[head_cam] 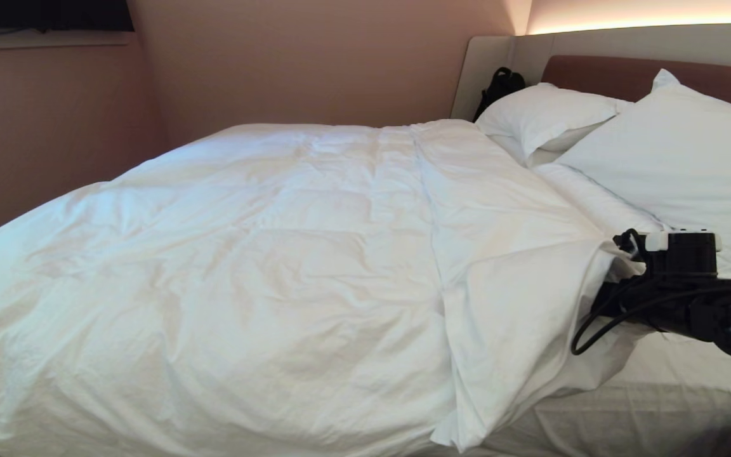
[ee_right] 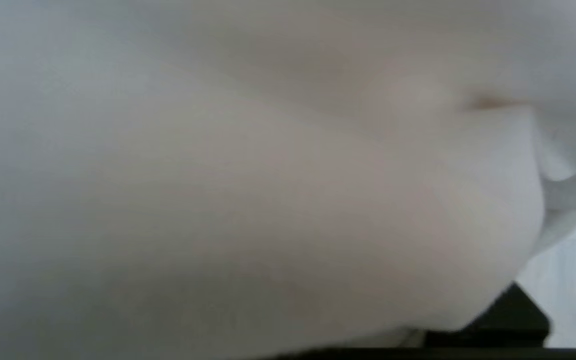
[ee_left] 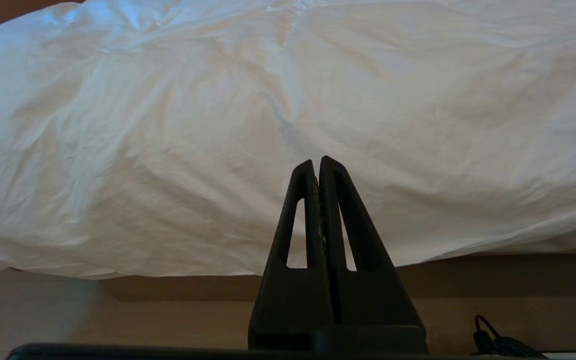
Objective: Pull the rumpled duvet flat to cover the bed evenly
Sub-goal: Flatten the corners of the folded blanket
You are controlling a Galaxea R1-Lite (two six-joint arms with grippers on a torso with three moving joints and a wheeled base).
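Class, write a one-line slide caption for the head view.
Right gripper reaches into the folded-back edge of the white duvet beside two pillows.

Bedroom, made-up bed, white pillows, padded headboard, cove lighting

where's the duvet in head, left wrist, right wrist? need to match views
Head view: the duvet covers most of the bed; its turned-back edge meets the right pincer.
Left wrist view: duvet fills the upper part, beyond the shut left pincer.
Right wrist view: duvet fills almost everything, pressed up close.
Shared landmark: the duvet's wrinkled side overhang, in the head and left wrist views.
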